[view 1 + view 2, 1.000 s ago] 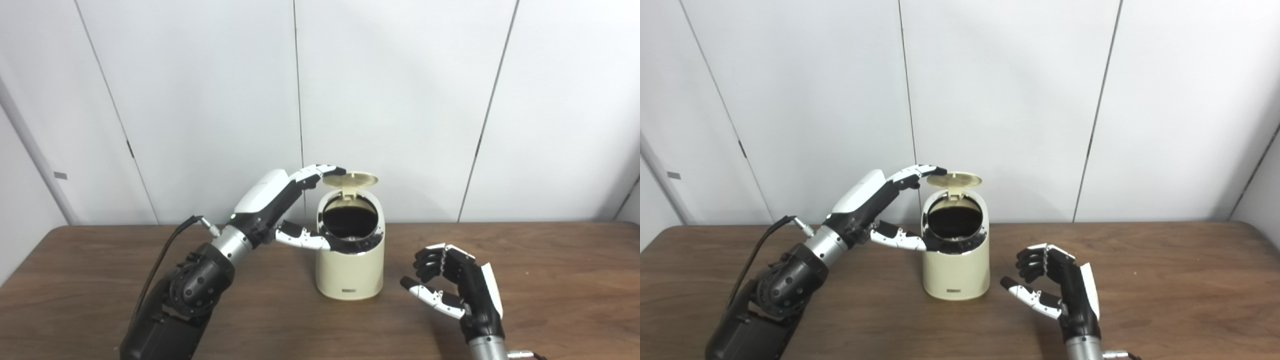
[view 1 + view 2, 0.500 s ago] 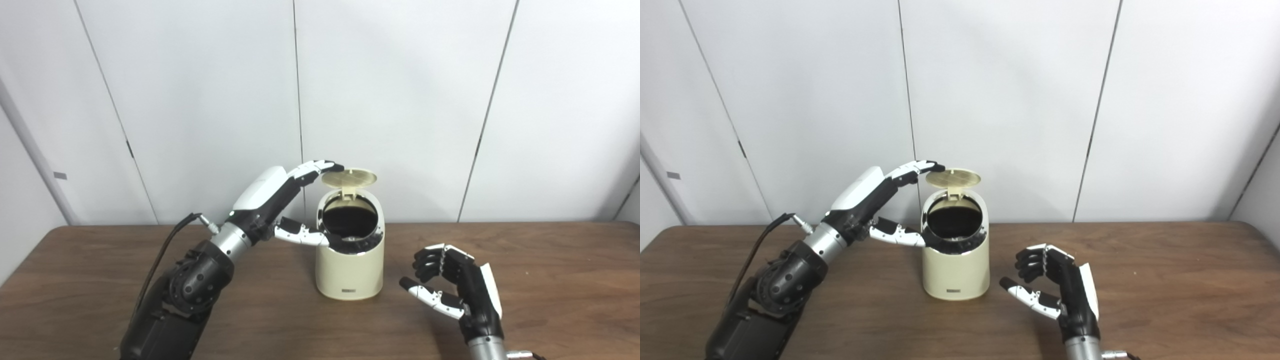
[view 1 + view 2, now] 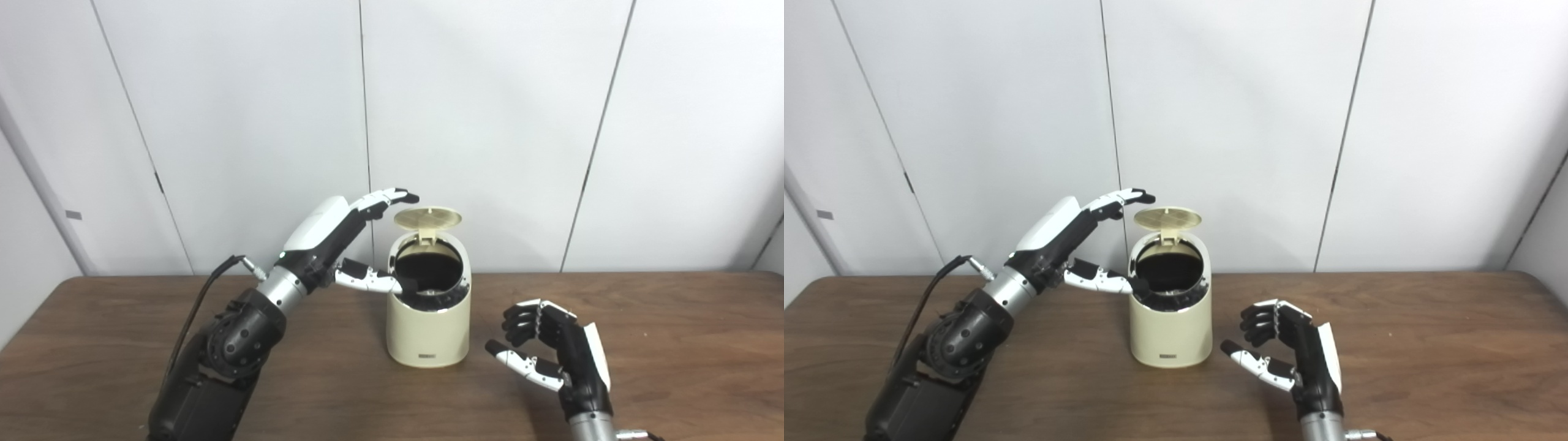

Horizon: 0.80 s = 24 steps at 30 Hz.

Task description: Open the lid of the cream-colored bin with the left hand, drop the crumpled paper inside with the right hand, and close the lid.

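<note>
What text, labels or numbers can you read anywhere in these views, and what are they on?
No text is readable in either view.
Small dark label low on the front of the cream-colored bin: too small and blurred to read.
Small grey tag on the wall at left: no legible marking.
Nothing legible on the left hand, the right hand or the table.

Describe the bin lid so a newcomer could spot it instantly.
On the brown wooden table, the cream-colored bin stands between the two hands. Its lid, a round ribbed cream disc, is raised on a hinge at the back rim above the dark opening, just below the left hand's fingertips.
</note>
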{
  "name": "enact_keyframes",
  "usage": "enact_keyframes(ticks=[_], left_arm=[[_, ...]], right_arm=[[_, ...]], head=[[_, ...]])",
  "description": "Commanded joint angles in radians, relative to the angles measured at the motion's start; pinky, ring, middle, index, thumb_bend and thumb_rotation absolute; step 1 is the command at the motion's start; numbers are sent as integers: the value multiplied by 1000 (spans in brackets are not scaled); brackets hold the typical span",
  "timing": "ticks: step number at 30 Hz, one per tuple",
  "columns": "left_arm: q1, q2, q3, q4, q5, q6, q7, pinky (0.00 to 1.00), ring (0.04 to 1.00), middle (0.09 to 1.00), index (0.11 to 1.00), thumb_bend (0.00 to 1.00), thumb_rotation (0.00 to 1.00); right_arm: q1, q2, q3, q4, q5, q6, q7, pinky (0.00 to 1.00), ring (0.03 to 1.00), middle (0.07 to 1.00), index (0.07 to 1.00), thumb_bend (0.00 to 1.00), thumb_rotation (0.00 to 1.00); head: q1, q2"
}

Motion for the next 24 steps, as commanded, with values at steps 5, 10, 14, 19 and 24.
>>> enact_keyframes(ticks=[5, 10, 14, 19, 24], left_arm=[[-61, 5, 17, -22, -5, -6, 28, 854, 957, 931, 912, 862, 332], [-65, 4, 19, -21, -3, -9, 31, 844, 945, 926, 908, 866, 329], [-67, 5, 19, -17, -7, -10, 29, 841, 942, 926, 907, 863, 326], [-72, 5, 14, -7, -7, -2, 19, 840, 946, 928, 909, 866, 336], [-83, 4, 7, 13, -5, -3, 17, 847, 954, 933, 918, 880, 359]], right_arm=[[-39, 2, 5, -27, -7, -17, -11, 388, 441, 482, 501, 519, 0], [-42, 6, 7, -21, -2, -20, -13, 385, 445, 483, 496, 519, 0], [-43, 9, 9, -22, -3, -12, -15, 396, 451, 483, 491, 519, 0], [-43, 12, 15, -16, 8, -19, -11, 392, 447, 481, 496, 519, 0], [-43, 18, 17, -17, 18, -26, -14, 384, 444, 484, 496, 519, 0]], head=[[-1, 2], [-2, -1], [-5, -4], [-10, -9], [-17, -9]])
